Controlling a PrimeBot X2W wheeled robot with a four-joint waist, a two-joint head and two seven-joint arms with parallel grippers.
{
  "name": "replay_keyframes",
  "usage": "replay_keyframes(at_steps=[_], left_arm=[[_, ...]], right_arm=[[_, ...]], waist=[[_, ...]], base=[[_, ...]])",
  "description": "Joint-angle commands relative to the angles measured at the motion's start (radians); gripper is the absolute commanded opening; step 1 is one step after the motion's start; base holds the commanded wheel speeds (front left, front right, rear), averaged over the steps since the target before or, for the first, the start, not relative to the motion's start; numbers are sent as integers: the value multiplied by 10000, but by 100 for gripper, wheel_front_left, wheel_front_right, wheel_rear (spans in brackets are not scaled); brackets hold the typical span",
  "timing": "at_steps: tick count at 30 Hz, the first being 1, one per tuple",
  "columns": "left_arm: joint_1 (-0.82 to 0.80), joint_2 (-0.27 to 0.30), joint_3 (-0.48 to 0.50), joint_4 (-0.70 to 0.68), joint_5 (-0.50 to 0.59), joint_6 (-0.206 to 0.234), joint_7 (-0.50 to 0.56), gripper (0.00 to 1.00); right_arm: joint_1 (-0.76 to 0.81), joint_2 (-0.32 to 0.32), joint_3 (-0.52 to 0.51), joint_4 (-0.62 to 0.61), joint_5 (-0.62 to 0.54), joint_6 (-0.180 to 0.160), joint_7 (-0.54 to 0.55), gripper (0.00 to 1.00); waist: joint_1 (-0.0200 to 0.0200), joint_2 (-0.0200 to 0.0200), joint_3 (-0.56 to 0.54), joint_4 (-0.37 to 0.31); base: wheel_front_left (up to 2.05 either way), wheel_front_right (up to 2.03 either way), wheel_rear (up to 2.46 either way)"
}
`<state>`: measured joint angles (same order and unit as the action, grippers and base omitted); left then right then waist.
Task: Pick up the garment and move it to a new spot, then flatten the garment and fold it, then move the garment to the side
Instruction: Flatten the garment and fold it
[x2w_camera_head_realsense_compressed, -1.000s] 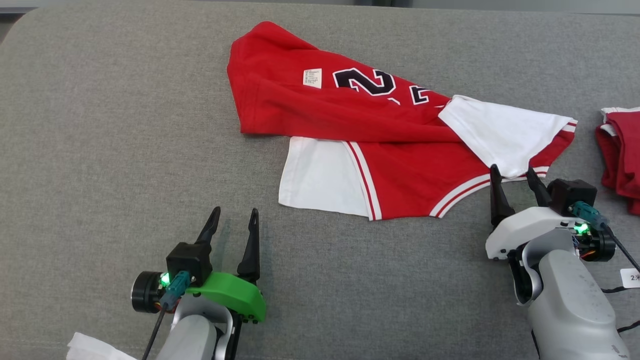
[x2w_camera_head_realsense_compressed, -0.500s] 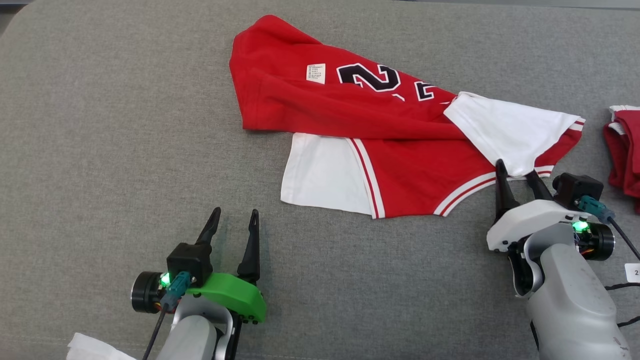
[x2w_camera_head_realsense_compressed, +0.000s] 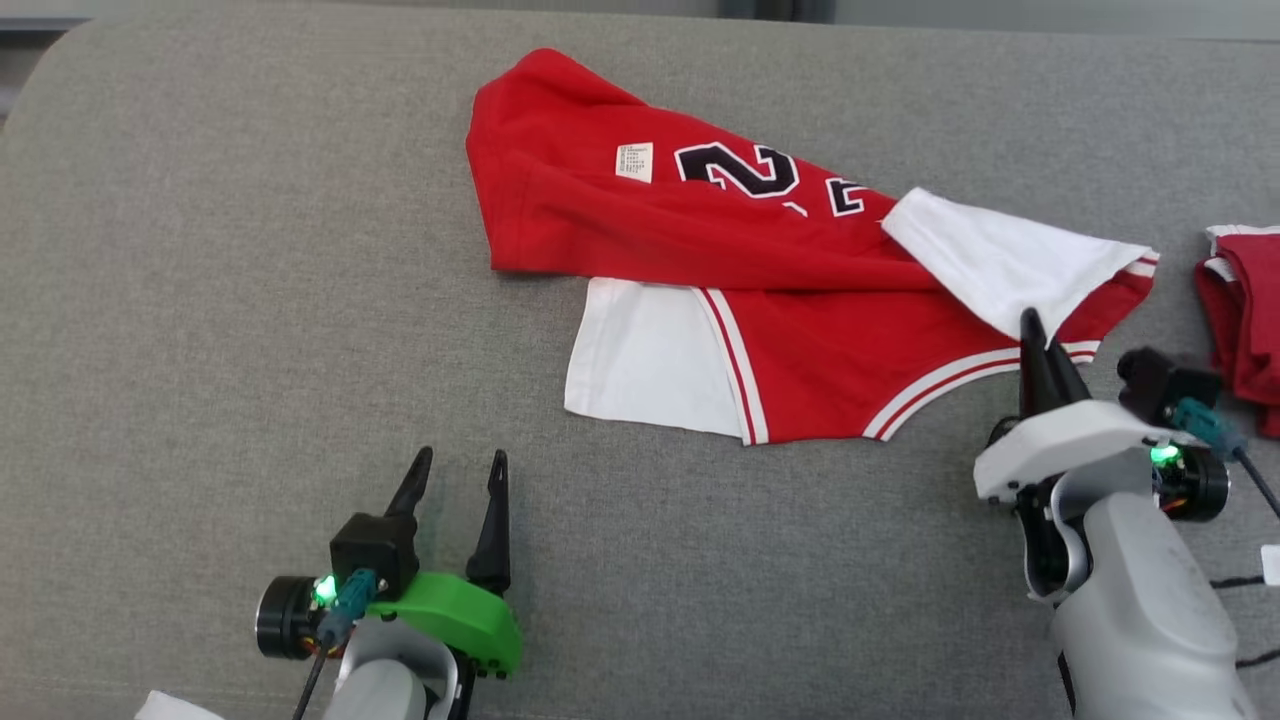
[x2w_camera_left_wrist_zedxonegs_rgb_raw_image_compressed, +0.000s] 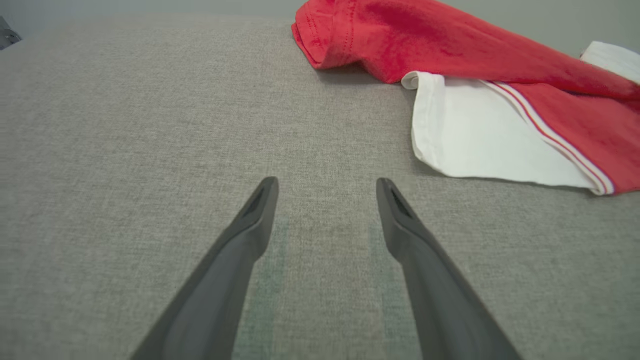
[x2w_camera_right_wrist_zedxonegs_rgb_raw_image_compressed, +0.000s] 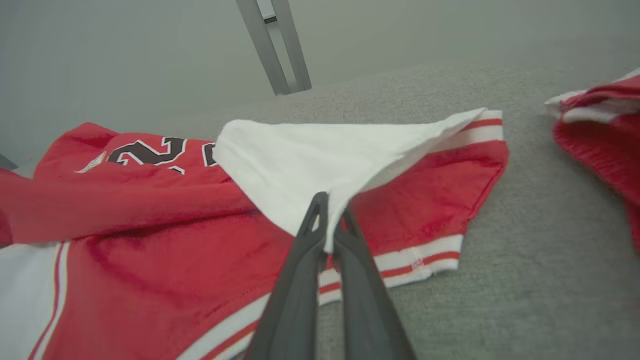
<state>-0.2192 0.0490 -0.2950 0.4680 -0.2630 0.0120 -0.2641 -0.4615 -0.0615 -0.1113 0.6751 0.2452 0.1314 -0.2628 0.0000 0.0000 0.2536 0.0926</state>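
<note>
A red jersey (x2w_camera_head_realsense_compressed: 800, 330) with white panels and a dark number lies crumpled on the grey cushioned surface (x2w_camera_head_realsense_compressed: 220, 300), at centre right in the head view. A white flap (x2w_camera_head_realsense_compressed: 990, 260) is folded over its right end. My right gripper (x2w_camera_head_realsense_compressed: 1038, 335) is shut on the lower corner of that flap, and in the right wrist view the flap (x2w_camera_right_wrist_zedxonegs_rgb_raw_image_compressed: 320, 160) is pinched between the fingertips of the right gripper (x2w_camera_right_wrist_zedxonegs_rgb_raw_image_compressed: 328, 212). My left gripper (x2w_camera_head_realsense_compressed: 458, 470) stands open on the bare surface, below and left of the jersey (x2w_camera_left_wrist_zedxonegs_rgb_raw_image_compressed: 500, 145). Nothing lies between the tips of the left gripper (x2w_camera_left_wrist_zedxonegs_rgb_raw_image_compressed: 325, 187).
A second red garment with white trim (x2w_camera_head_realsense_compressed: 1245, 310) lies at the right edge, close to my right arm, and shows again in the right wrist view (x2w_camera_right_wrist_zedxonegs_rgb_raw_image_compressed: 600, 125). A scrap of white material (x2w_camera_head_realsense_compressed: 165, 708) pokes in at the bottom left. A grey metal post (x2w_camera_right_wrist_zedxonegs_rgb_raw_image_compressed: 275, 45) stands beyond the surface.
My right gripper's fingers, apart a second ago at the flap's edge, have shut on the white flap. The head view has shifted slightly. The left gripper stays open.
</note>
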Motion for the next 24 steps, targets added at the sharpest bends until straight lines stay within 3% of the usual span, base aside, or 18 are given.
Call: replay_keyframes(at_steps=[1,5,10,17,19,24], left_arm=[[252,37,62,46,-16,27,4,100],[595,37,159,125,-53,56,4,100],[863,35,326,89,-158,127,4,100],[950,37,627,-9,-97,112,4,100],[849,37,660,-53,-104,106,4,100],[150,37,621,-210,-141,-21,4,100]], right_arm=[[496,16,164,-287,290,-16,-20,0],[1946,42,800,-1226,1102,-17,-20,0],[3678,-507,853,-2122,1976,-17,-20,0],[4806,-1294,764,-2115,2762,-17,311,2],[4670,-1341,791,-2034,2747,-17,300,100],[4001,-1255,682,-2183,1899,-17,42,100]], waist=[[0,0,-582,-258],[0,0,-1225,-532],[0,0,-1633,-900],[0,0,-1649,-1215],[0,0,-1531,-1267],[0,0,-1101,-1339]], base=[[0,0,0],[0,0,0],[0,0,0],[0,0,0],[0,0,0],[0,0,0]])
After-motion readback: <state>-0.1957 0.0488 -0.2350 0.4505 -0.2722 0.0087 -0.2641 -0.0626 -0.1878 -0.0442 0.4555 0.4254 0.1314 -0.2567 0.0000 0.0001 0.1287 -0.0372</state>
